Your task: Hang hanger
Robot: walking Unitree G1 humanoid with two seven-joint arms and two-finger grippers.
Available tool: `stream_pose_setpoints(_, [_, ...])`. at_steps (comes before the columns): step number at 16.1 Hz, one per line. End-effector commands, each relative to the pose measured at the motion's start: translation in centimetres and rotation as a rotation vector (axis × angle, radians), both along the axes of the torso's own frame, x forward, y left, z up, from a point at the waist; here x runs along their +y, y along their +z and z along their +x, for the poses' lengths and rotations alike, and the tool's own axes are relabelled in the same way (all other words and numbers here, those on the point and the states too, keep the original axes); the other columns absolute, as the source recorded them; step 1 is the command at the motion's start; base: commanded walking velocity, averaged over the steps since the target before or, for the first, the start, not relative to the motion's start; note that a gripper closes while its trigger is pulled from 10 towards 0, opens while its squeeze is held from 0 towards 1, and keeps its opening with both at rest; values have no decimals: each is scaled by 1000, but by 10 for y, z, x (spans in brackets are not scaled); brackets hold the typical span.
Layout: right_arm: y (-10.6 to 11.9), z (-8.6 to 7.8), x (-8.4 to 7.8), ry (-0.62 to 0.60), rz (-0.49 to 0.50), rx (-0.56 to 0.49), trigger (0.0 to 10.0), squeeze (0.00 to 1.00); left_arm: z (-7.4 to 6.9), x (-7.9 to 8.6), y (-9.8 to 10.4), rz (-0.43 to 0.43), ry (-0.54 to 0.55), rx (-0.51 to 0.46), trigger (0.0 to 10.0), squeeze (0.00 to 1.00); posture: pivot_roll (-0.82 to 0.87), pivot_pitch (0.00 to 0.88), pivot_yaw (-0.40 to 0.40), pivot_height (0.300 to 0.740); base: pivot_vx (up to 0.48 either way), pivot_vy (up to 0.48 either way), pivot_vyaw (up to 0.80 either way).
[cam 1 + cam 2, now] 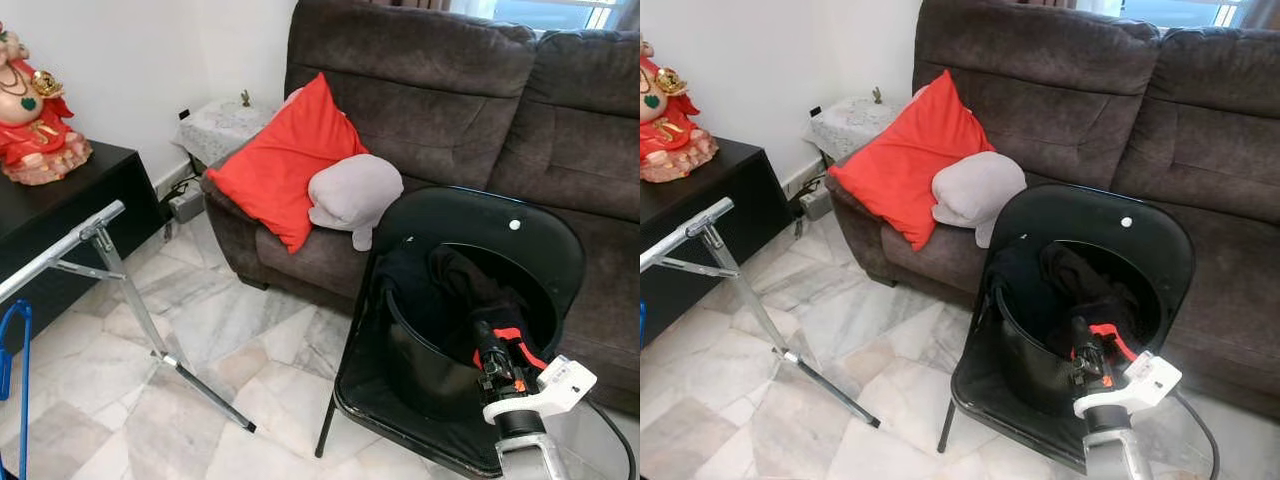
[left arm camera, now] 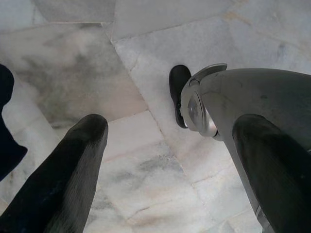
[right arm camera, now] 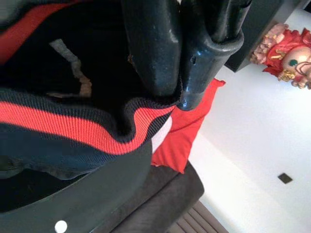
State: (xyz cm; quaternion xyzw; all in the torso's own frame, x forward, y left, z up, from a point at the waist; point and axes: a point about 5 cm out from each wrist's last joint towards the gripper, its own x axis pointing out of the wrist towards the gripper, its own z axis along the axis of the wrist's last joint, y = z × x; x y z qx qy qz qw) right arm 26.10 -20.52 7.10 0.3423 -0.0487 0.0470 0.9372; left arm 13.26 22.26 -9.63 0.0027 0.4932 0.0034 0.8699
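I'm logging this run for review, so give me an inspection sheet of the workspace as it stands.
Surface: marble tile floor; black chair in front of the brown sofa.
Job's things: dark garment with red stripe in a black bucket on the chair; blue hanger; metal rack.
Clutter: red cushion, grey cushion, red figurine on a black cabinet.
Grippers: right gripper shut on the garment's hem; left gripper open above the floor.
Cables: black cable beside the right arm.
Surroundings: white wall.

Ribbed knit garment (image 3: pixel 73 121), glossy black chair (image 1: pixel 520 240), polished marble floor (image 1: pixel 230 330).
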Motion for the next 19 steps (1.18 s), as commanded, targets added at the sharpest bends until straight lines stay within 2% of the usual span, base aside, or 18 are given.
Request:
stream_pose_setpoints(1, [-6,-3,1,-7,-17,34,0,0,-6,4,-1,20,-15,23,10000,0,16,59,46,740,0,0,0])
stream_pose_setpoints(3, [-8,-3,3,-6,-17,43,0,0,-6,4,-1,20,-15,23,10000,0,16,59,46,740,0,0,0])
stream_pose_setpoints(9, [3,-6,21,56,-56,-2,0,0,-6,4,-1,21,-13,24,10000,0,15,65,40,740,0,0,0])
stream_pose_setpoints(19, [1,-23,25,20,-43,33,0,0,-6,3,-2,19,-13,25,10000,0,10,69,35,740,0,0,0])
